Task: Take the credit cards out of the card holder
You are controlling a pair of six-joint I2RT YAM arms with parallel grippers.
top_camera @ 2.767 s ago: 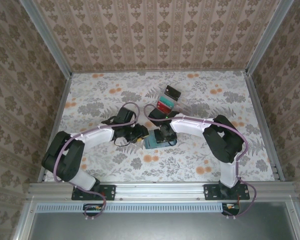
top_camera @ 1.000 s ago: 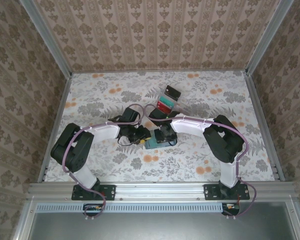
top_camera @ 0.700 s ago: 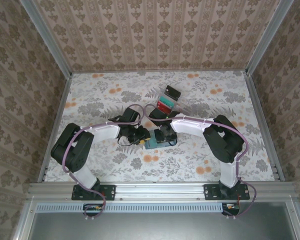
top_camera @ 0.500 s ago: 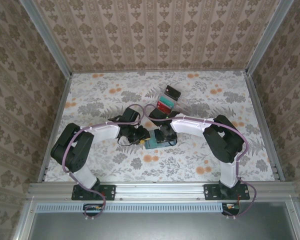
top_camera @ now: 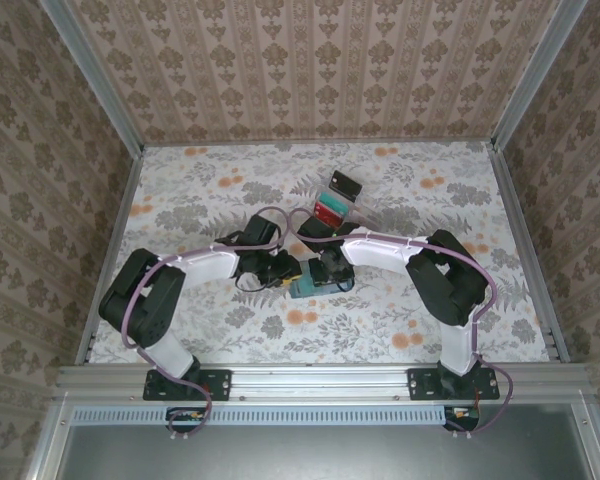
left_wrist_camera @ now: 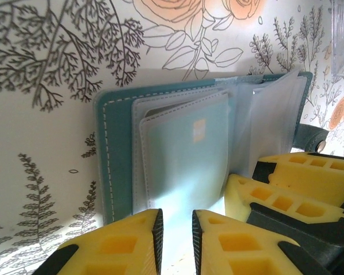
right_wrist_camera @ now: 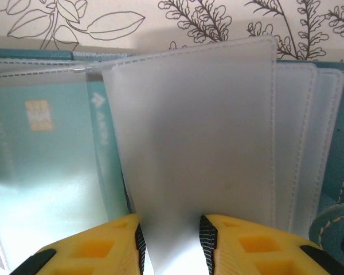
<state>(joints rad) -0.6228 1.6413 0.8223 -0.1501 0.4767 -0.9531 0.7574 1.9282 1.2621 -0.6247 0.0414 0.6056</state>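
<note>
Card holder [top_camera: 312, 286] lay open and flat, mid-table, between the two wrists. Teal cover was down, pale sleeves fanned up.

Right gripper [right_wrist_camera: 169, 232] had its jaws part open over one frosted sleeve [right_wrist_camera: 195, 132]. Judged as peeling that leaf aside and pinning the holder so the slot behind stayed exposed.

That slot held a chip card [left_wrist_camera: 190, 154], pale teal through the plastic, gold chip showing, not out yet.

Left gripper [left_wrist_camera: 176, 229] sat at the near edge of that card's sleeve. Its jaws were narrow with the pale edge running between them. Couldn't tell if the pads were already biting, or whether on card or sleeve. Likely lined up to draw the card out along the slot while the other arm braced.

A red item [top_camera: 329, 210] and a dark item [top_camera: 346, 184] sat close together toward the far side, too small to identify.

Table [top_camera: 200, 190] was covered in a floral print of grey leaves and orange roses. It was matte and flat, so thin cards would lie flush and be hard to pick up. Walls [top_camera: 300, 60] were beige damask paper on three sides, with aluminium rails [top_camera: 95, 80] at the corners.
</note>
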